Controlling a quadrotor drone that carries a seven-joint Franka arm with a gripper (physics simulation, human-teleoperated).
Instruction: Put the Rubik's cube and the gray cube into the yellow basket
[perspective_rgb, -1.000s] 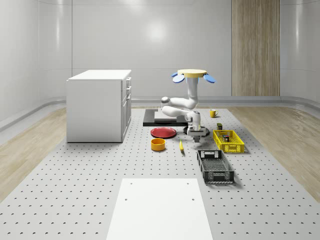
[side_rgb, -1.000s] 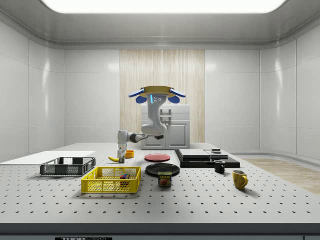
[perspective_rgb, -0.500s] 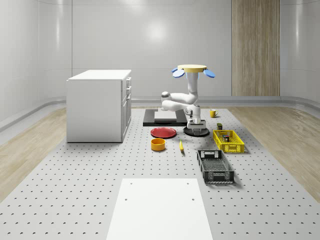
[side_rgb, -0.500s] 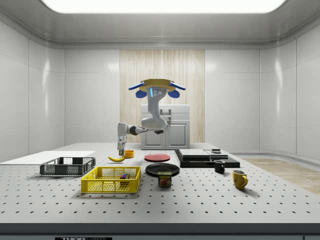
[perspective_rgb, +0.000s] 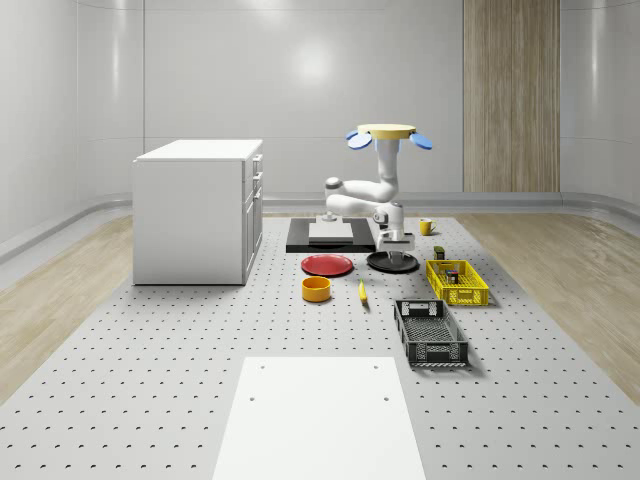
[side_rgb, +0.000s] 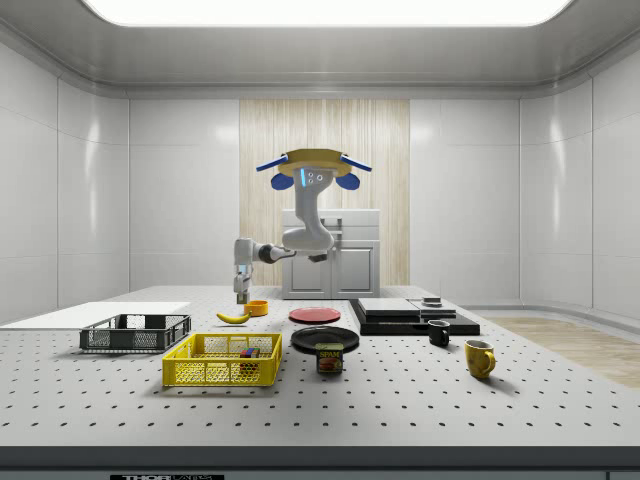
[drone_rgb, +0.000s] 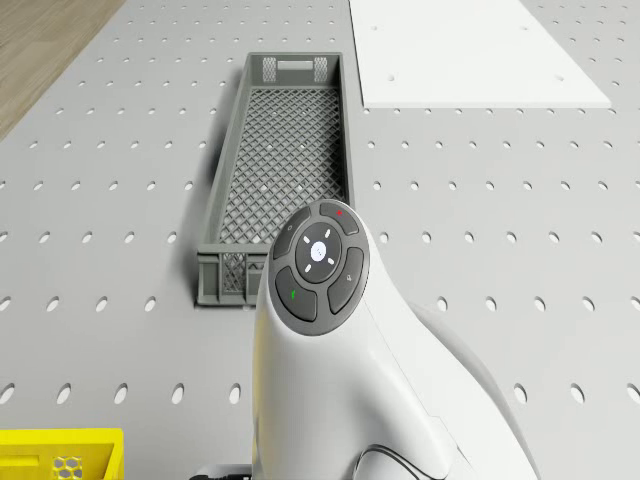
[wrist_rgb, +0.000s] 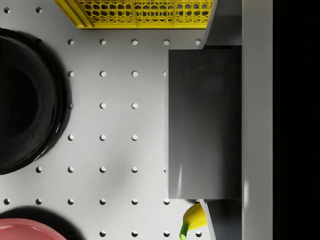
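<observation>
The drone (perspective_rgb: 389, 133) hovers above the bench (perspective_rgb: 150, 380), over the stretch near the black plate (perspective_rgb: 392, 262), with its arm bent down so that the tool (perspective_rgb: 396, 240) hangs just above that plate in the whole-scene view. In the wrist view the tool (wrist_rgb: 220, 125) is clenched on the gray cube (wrist_rgb: 204, 125), which sits between its fingers above the perforated surface, with the yellow basket (wrist_rgb: 140, 12) at one edge and a banana (wrist_rgb: 192, 220) at the other. In the side view the yellow basket (side_rgb: 222, 360) rests on the bench with the Rubik's cube (side_rgb: 247, 353) inside it; the dark crate (side_rgb: 135, 333) stands beside it.
</observation>
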